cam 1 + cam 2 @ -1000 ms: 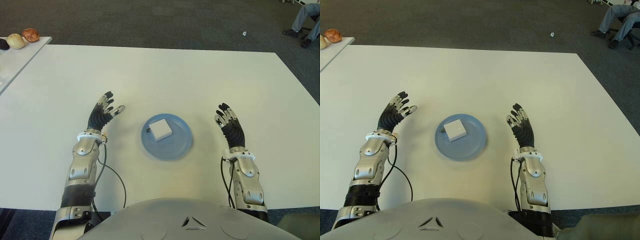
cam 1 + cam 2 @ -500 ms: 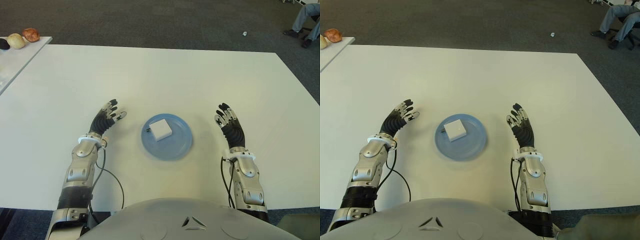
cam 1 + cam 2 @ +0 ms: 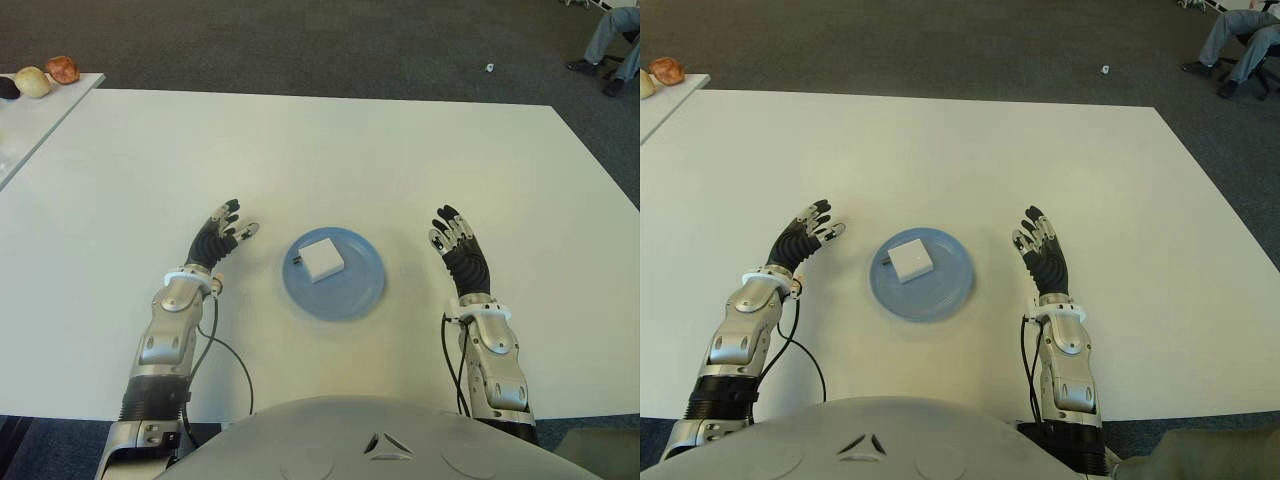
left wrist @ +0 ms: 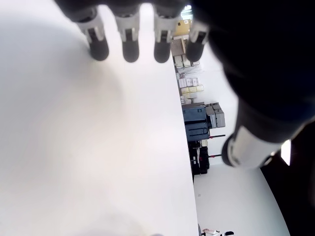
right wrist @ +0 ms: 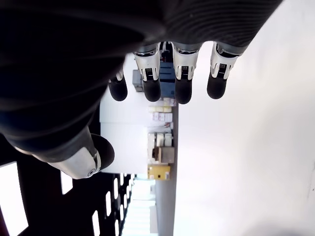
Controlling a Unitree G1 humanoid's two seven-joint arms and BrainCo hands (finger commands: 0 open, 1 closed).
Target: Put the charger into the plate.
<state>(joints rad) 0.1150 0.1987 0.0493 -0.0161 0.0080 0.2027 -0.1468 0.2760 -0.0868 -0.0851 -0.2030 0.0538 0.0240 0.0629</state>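
Note:
A white square charger (image 3: pixel 319 258) lies inside the blue plate (image 3: pixel 355 290) near the middle of the white table (image 3: pixel 320 150), towards the plate's far left side. My left hand (image 3: pixel 222 231) is open, its fingers (image 4: pixel 130 43) spread, a short way to the left of the plate and holding nothing. My right hand (image 3: pixel 453 240) shows to the right of the plate, open with fingers (image 5: pixel 183 83) extended and empty.
At the far left stands a second table (image 3: pixel 25 120) with several round food items (image 3: pixel 45 76). A person's legs (image 3: pixel 612 40) show at the far right on the dark carpet. A small white scrap (image 3: pixel 490 68) lies on the floor.
My left hand has moved down and to the right, closer to the plate. The right hand, plate and charger have stayed put.

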